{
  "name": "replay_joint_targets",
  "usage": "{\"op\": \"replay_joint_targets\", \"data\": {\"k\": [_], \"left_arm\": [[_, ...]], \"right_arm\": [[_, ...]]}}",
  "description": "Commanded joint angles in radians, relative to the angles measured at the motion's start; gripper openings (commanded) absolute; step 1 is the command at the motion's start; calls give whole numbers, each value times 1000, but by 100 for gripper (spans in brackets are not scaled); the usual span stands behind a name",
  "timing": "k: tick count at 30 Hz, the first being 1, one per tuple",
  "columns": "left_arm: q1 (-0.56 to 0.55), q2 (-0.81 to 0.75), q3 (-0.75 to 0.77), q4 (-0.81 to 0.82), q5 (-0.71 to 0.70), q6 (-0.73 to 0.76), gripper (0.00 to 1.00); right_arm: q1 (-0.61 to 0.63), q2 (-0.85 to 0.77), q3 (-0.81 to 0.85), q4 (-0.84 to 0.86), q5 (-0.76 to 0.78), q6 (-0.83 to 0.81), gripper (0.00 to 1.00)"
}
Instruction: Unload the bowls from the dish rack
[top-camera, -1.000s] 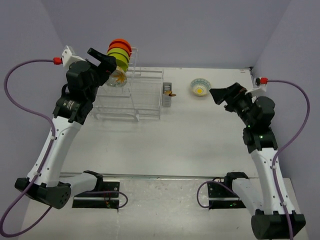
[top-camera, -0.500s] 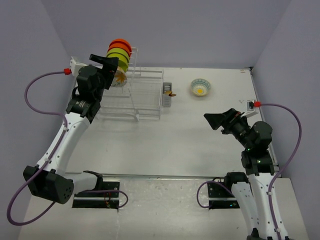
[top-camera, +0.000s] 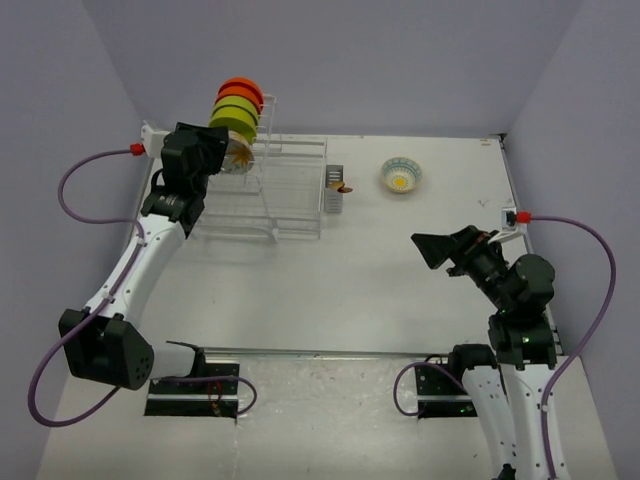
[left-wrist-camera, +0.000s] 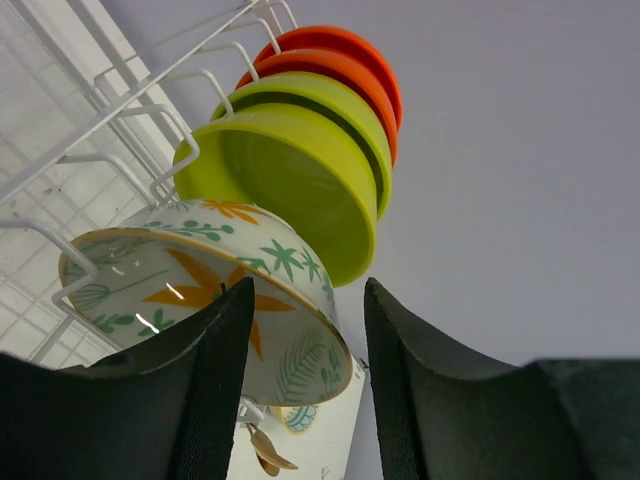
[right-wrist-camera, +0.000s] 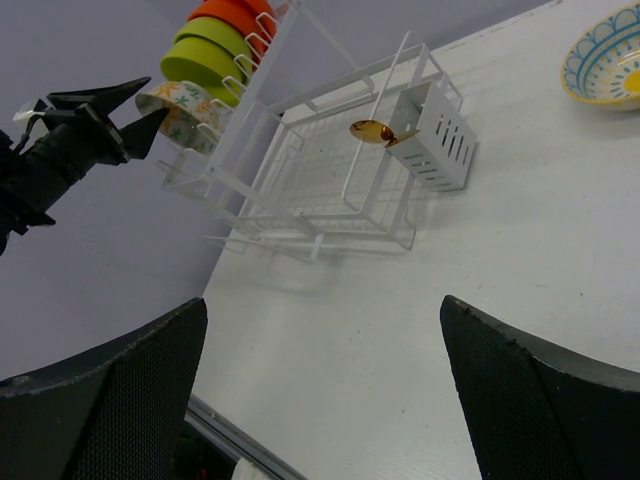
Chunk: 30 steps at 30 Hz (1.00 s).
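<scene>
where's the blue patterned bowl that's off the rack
Top view: the blue patterned bowl sits on the table near its far edge, just right of the grey caddy.

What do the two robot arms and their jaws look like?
Both the left arm and the right arm have smooth white links joined by rounded black joints. A thin purple cable loops out from each wrist and ends in a red connector. The jaws are black, broad and wedge-shaped, with a finely textured surface. No lettering is legible.
</scene>
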Motion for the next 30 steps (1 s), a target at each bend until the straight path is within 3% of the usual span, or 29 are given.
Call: {"op": "replay_joint_targets", "data": {"k": [1,2,5,11,22,30], "left_arm": [[10,24,-9,45,-6,-31,48],[10,30,-10,45,0,-39,46],[10,29,-10,46,9,-46,24],[10,-2,-27,29,27,-83,0],[9,-92,-58,103,75,-103,0],[4,-187,-81,237,127,-34,0]], "right_arm": [[-2,5,55,-28,8,-35,99],[-2,8,72,-42,8,-40,99],[-2,10,87,-50,11,-48,99],[-3,-3,96,-47,22,-48,99],[-2,-1,113,-41,34,-48,99],[-2,31,101,-5,11,-35,99]]}}
